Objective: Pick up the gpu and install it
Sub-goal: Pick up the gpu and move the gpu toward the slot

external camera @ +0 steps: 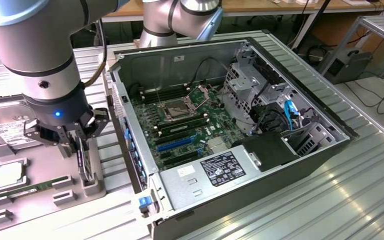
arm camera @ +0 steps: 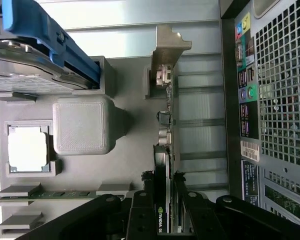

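**Exterior view.** The arm (external camera: 38, 60) is seen in the upper left of the frame, with the gripper (external camera: 80, 150) lowered over a grey tray (external camera: 45, 162). The gpu (external camera: 84, 165) is noted in the lower left of the frame, standing on edge in a grey holder (external camera: 93, 187). The holder is at the tray edge nearest the case (external camera: 178, 57). The gripper is set over the card's upper edge. A hard drive (external camera: 5, 131), a cpu (external camera: 8, 172) and a memory stick (external camera: 32, 187) are recorded on the tray, further toward the exterior view's left. The open case is laid on its side at the centre of the frame, just beside the tray, with the motherboard (external camera: 185, 125) exposed.

**Wrist view.** The gpu (arm camera: 162, 150) is seen edge-on, with its silver bracket (arm camera: 167, 45) at the end away from the gripper (arm camera: 163, 182). The black fingers (arm camera: 142, 205) are found drawn in narrowly on the card, one against each face. The tray (arm camera: 132, 165) is seen beneath the card. The hard drive (arm camera: 20, 67), the cpu (arm camera: 27, 148) and the memory stick (arm camera: 55, 194) are noted off one face of the card. The case's perforated rear panel (arm camera: 282, 100) is noted off the other face.
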{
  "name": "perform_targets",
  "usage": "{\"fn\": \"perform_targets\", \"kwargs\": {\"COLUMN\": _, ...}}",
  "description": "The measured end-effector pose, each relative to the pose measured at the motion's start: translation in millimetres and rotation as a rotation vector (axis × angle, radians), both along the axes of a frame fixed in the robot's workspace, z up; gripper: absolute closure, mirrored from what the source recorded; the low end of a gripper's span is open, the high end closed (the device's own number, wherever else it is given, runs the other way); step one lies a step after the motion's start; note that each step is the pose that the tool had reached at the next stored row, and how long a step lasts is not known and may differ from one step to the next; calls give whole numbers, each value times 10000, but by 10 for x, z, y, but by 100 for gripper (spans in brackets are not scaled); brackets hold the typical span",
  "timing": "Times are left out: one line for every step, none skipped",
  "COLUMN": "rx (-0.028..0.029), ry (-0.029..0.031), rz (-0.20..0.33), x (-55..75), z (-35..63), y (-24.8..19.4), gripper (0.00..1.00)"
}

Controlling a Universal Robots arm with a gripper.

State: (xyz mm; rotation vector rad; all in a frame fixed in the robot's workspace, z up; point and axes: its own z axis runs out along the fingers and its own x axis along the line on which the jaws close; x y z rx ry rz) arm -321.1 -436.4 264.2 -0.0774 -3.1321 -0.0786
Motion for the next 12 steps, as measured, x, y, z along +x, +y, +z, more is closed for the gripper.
{"fn": "perform_targets", "kwargs": {"rx": 7, "ry": 0, "rz": 41, "x": 0, "z": 20, "y": 0, "gripper": 74}}
{"fn": "perform_targets", "kwargs": {"rx": 14, "ry": 0, "rz": 75, "x": 0, "z": 37, "y": 0, "gripper": 74}}
{"fn": "perform_targets", "kwargs": {"rx": 33, "ry": -2, "rz": 130, "x": 0, "z": 64, "y": 0, "gripper": 74}}
{"fn": "perform_targets", "kwargs": {"rx": 57, "ry": 0, "rz": 178, "x": 0, "z": 97, "y": 0, "gripper": 74}}
{"fn": "perform_targets", "kwargs": {"rx": 92, "ry": 0, "rz": 230, "x": 0, "z": 138, "y": 0, "gripper": 74}}
{"fn": "perform_targets", "kwargs": {"rx": 130, "ry": -1, "rz": 277, "x": 1, "z": 175, "y": 0, "gripper": 74}}
{"fn": "perform_targets", "kwargs": {"rx": 165, "ry": 0, "rz": 325, "x": 1, "z": 214, "y": 0, "gripper": 74}}
{"fn": "perform_targets", "kwargs": {"rx": 202, "ry": -1, "rz": 380, "x": 1, "z": 259, "y": 0, "gripper": 74}}
{"fn": "perform_targets", "kwargs": {"rx": 224, "ry": -1, "rz": 418, "x": 1, "z": 293, "y": 0, "gripper": 74}}
{"fn": "perform_targets", "kwargs": {"rx": 243, "ry": 0, "rz": 457, "x": 1, "z": 328, "y": -1, "gripper": 74}}
{"fn": "perform_targets", "kwargs": {"rx": 266, "ry": -1, "rz": 507, "x": 2, "z": 374, "y": -2, "gripper": 74}}
{"fn": "perform_targets", "kwargs": {"rx": 283, "ry": 0, "rz": 548, "x": 2, "z": 412, "y": -3, "gripper": 74}}
